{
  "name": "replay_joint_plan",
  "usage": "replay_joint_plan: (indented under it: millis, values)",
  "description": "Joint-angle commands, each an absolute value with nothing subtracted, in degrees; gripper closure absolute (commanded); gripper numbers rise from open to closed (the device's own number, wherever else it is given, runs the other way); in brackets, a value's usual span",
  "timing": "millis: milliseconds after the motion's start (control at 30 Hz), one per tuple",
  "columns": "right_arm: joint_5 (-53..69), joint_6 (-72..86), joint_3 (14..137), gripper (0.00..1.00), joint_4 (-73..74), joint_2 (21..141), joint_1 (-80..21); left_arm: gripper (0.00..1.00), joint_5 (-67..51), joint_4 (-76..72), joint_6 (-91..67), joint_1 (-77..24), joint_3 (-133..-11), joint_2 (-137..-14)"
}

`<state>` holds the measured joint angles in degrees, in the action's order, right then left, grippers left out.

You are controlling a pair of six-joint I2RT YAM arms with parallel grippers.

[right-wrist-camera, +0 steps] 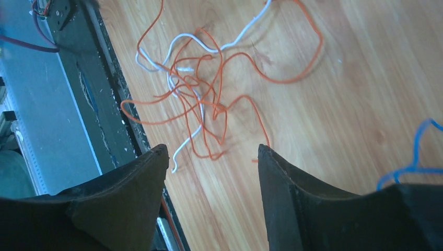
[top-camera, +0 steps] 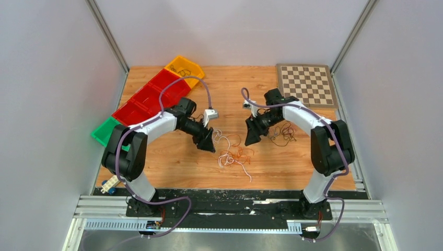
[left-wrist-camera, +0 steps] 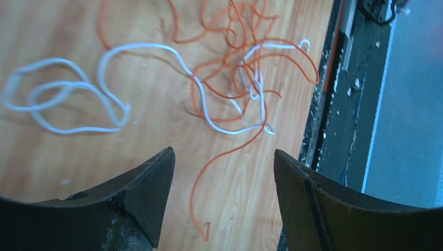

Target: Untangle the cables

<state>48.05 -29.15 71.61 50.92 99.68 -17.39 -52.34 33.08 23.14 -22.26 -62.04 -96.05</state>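
While both pairs of jaws stand apart and empty, the small tangle of thin, curly orange and white wires [top-camera: 233, 156] lies on the wooden tabletop [top-camera: 175, 162], just beyond the black metal rail [top-camera: 235, 196] at its near edge. The left gripper [top-camera: 209, 145] and the right gripper [top-camera: 252, 137] hang either side of it, farther from that rail. Each would best pinch one colour at a loose outer loop — white left, orange right — then draw apart slowly.

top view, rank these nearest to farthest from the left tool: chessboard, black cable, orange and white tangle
1. orange and white tangle, just right of the left tool
2. black cable, further to the right
3. chessboard, far back-right corner
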Motion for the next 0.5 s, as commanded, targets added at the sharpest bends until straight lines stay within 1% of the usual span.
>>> replay_joint_plan:
  millis: [0, 67, 267, 300, 367, 400, 433, 467]
  values:
    - [50.5, -23.9, 70.8, 0.39, 40.0, 103.6, -21.3, 0.23, -55.6, 26.1, 22.1, -24.8, -56.1, -92.5]
    - [51.0, -21.9, 71.2, 0.41, 38.4, 105.3, -22.4, 0.24, -55.7, 21.4, 18.6, -25.4, -53.7, -92.1]
    - [49.9, -19.1, 69.3, 0.43, 34.5, 109.7, -26.1, 0.25, -52.8, 15.3, 16.1, -27.2, -49.3, -92.4]
    - [49.5, -18.7, 69.0, 0.46, 33.9, 110.2, -26.4, 0.26, -51.5, 14.7, 15.5, -27.3, -49.0, -92.5]
    - [48.0, -17.8, 68.6, 0.57, 33.3, 110.9, -26.6, 0.32, -50.2, 13.6, 14.2, -27.4, -48.7, -93.0]
    - [47.2, -17.4, 68.7, 0.67, 33.3, 111.1, -26.4, 0.38, -49.9, 13.4, 13.6, -27.4, -48.7, -93.1]
    - [46.8, -17.1, 68.7, 0.70, 33.4, 110.7, -26.0, 0.40, -49.7, 13.3, 13.5, -27.4, -48.7, -93.2]
    - [46.4, -17.0, 68.6, 0.77, 33.4, 110.1, -25.5, 0.45, -49.6, 13.3, 13.4, -27.4, -48.7, -93.3]
